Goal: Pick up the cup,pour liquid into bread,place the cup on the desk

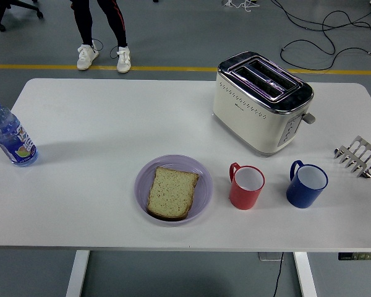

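A white table (pixel 99 124) seen from above and from the robot's side. Neither robot hand is in the picture, so whether they are released, clenched or grasping anything cannot be told, and nothing on the table is being held.

The landmark is a lilac plate (pixel 200 175) near the front edge, roughly at the middle. A single slice of bread (pixel 171 192) lies flat on it, face up, which leaves a broad open target for pouring. Just to the right of the plate stands a red mug (pixel 245 187), upright, its handle turned toward the plate; its inside looks white and no liquid can be made out. Farther right of the plate, beside the red mug but apart from it, stands a blue mug (pixel 306 184), also upright, handle to its left. The task does not say which cup is meant; the red one is nearest the bread.

Behind and to the right of the plate sits a cream two-slot toaster (pixel 261 102), set at an angle. Far right of the plate is a small metal toast rack (pixel 358 156). Far left of the plate, at the table's edge, stands a capped water bottle (pixel 9 135).

Beyond the table, a person's legs and white shoes (pixel 102 57) stand on the grey floor.

Judging by this layout, the task has not begun.
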{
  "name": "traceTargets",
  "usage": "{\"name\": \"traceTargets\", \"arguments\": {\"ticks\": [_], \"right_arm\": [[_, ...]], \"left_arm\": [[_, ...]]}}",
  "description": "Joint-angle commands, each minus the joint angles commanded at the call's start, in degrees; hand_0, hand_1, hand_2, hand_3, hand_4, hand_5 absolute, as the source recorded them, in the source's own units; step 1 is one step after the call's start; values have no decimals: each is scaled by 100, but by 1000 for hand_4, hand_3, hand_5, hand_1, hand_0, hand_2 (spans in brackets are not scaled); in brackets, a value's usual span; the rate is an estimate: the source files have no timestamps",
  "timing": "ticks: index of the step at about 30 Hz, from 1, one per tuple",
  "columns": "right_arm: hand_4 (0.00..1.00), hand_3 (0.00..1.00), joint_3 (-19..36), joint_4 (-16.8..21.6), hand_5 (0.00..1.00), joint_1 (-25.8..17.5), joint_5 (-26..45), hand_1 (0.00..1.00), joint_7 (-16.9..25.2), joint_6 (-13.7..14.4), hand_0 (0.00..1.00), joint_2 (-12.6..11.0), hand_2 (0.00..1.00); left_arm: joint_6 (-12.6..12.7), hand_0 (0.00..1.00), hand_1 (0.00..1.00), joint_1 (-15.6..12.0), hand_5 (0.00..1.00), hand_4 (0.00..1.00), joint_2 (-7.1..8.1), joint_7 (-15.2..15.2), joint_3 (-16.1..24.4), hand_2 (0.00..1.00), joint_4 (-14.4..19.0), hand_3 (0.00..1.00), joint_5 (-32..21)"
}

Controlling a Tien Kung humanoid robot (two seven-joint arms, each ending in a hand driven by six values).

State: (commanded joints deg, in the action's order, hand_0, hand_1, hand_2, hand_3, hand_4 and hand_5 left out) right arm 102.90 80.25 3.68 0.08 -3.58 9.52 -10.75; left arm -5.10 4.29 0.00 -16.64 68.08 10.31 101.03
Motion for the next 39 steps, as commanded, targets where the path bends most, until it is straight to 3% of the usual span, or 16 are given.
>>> {"name": "traceTargets", "arguments": {"ticks": [39], "right_arm": [[506, 608, -112, 92, 148, -134, -145, 621, -9, 12, 671, -83, 659]], "left_arm": [[23, 659, 694, -124, 862, 325, 0, 5, -193, 710, 0, 594, -122]]}}
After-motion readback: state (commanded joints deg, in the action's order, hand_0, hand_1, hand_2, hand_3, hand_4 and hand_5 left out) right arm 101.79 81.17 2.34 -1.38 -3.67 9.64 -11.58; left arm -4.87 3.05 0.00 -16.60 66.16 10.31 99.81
